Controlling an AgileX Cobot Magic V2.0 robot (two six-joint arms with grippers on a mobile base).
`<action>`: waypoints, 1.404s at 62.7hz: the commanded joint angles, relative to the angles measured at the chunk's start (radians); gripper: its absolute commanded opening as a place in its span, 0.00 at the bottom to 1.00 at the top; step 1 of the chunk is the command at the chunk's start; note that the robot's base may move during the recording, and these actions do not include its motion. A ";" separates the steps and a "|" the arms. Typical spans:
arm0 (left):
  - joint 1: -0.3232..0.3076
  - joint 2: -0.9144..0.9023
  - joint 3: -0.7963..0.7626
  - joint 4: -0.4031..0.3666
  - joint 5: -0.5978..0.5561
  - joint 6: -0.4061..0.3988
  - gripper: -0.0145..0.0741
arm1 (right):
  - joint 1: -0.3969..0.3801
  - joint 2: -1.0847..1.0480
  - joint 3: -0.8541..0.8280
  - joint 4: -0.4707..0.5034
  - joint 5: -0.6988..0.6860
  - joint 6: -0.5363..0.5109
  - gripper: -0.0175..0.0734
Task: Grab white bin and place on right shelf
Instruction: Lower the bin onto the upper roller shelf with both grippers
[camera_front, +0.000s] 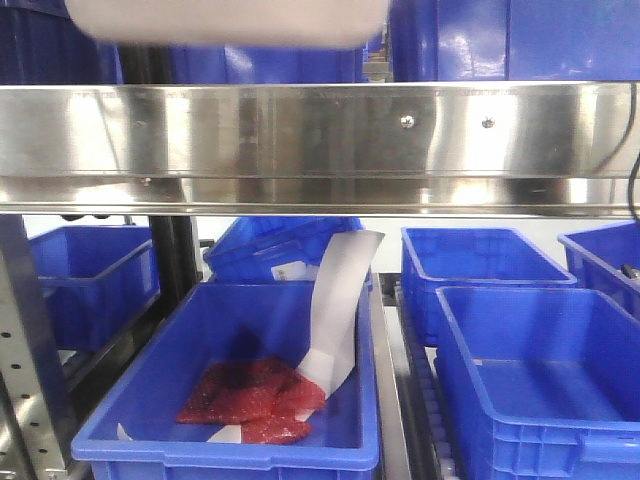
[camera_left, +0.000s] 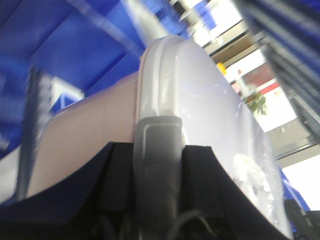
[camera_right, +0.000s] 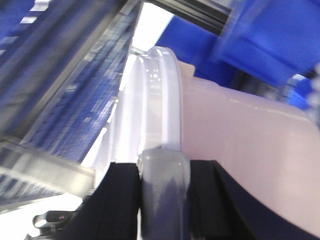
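The white bin (camera_front: 225, 22) hangs crosswise at 11 o'clock above the right shelf (camera_front: 300, 140), left claw (camera_left: 157, 167) and right claw (camera_right: 164, 185) each pinching an end handle (camera_left: 156, 132).

Bright even light, glare across the right shelf (camera_front: 300, 130), both wrist views blurred.

The right shelf (camera_front: 320, 140) bars the width from 9 to 3 o'clock with its steel rail. Above it, blue crates (camera_front: 500, 40) wall in 11 and 1, the white bin (camera_front: 230, 20) filling 12. Beneath, open crates (camera_front: 230, 455) leave room at 5 and 6; a perforated upright (camera_front: 30, 380) blocks 8
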 joint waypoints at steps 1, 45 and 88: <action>-0.052 -0.025 -0.038 -0.096 0.181 0.016 0.06 | 0.060 -0.055 -0.050 0.147 0.219 -0.008 0.46; -0.051 -0.002 -0.038 0.090 0.171 0.018 0.69 | 0.059 -0.015 -0.050 -0.024 0.168 -0.035 0.89; 0.044 -0.014 -0.126 0.269 0.167 0.093 0.71 | -0.024 -0.015 -0.200 -0.433 0.114 -0.052 0.89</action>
